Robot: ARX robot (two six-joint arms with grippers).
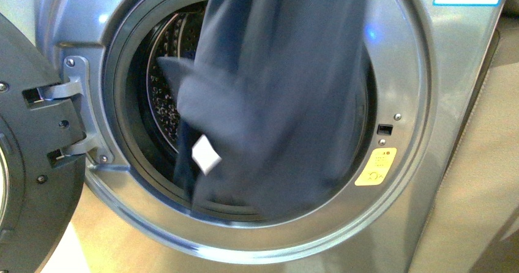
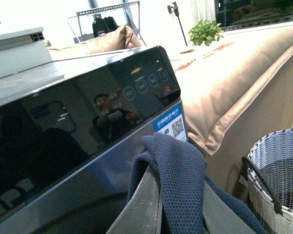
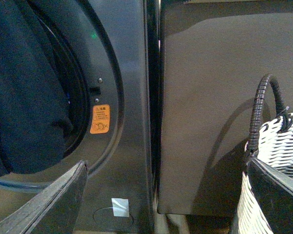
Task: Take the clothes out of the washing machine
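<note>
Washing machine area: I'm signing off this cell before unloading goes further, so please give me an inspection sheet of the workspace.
Surface: tan floor under the machine.
Job's things: clothes hang in front of the drum opening, white label showing; washing machine has its door swung open.
Clutter: nothing seen.
Grippers: left gripper shut on the clothes, near the machine's top panel; right gripper open, holding nothing, low beside the machine.
Cables: nothing seen.
Surroundings: woven basket beside a beige sofa; potted plant behind.
</note>
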